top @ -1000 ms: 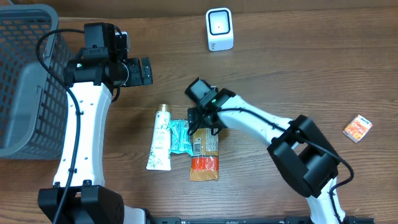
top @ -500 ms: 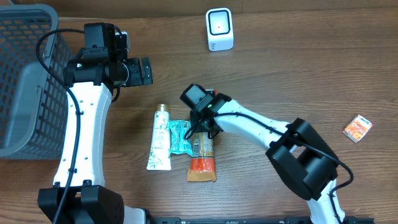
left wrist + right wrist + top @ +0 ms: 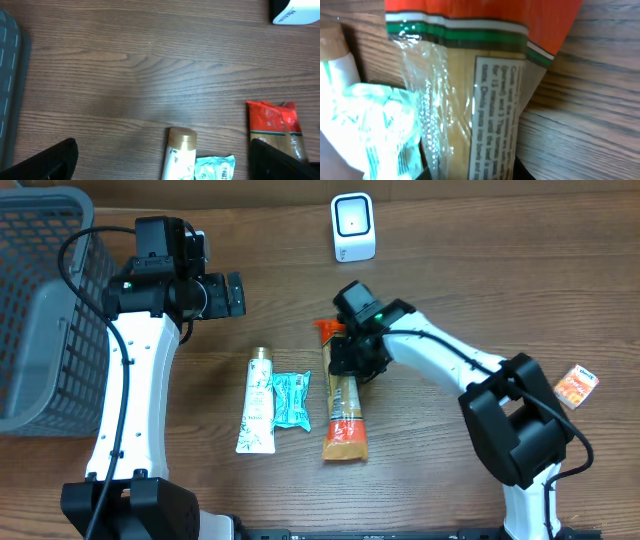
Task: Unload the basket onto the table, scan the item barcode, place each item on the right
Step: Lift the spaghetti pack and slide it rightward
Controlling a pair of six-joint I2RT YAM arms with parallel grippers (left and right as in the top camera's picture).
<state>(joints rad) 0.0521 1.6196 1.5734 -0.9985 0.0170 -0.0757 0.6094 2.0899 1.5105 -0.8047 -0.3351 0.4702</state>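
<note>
- Since a second ago: the right gripper (image 3: 350,360) went from wide to narrow and swung right and toward the far side. It dragged the long clear-plastic noodle packet (image 3: 345,415) off the sachet's side. The left arm, tube, sachet and scanner are unchanged.
- Nearest: the noodle packet lies lengthwise on the brown wooden table (image 3: 450,480), with its orange end near and its red, green-striped end far. I cannot tell whether the far end is lifted.
- Left of the packet, with a small gap, is a crumpled teal foil sachet (image 3: 291,400).
- A white plastic tube with a gold cap (image 3: 258,405) lies just beside the sachet's left edge, cap pointing far.
- The right gripper has its jaws narrow, clamped across the packet's far half just below the red end. In the right wrist view the packet fills the frame, printed label up.
- A small orange cardboard box (image 3: 575,386) sits far right, well apart from everything.
- The left gripper (image 3: 232,294) has its jaws wide and holds nothing. It hovers over bare table beyond the tube.
- A grey plastic mesh basket (image 3: 40,300) stands at the left edge.
- Farthest: the white box-shaped barcode scanner (image 3: 353,226) shows no red light. It is well apart from the packet, beyond its red end.
</note>
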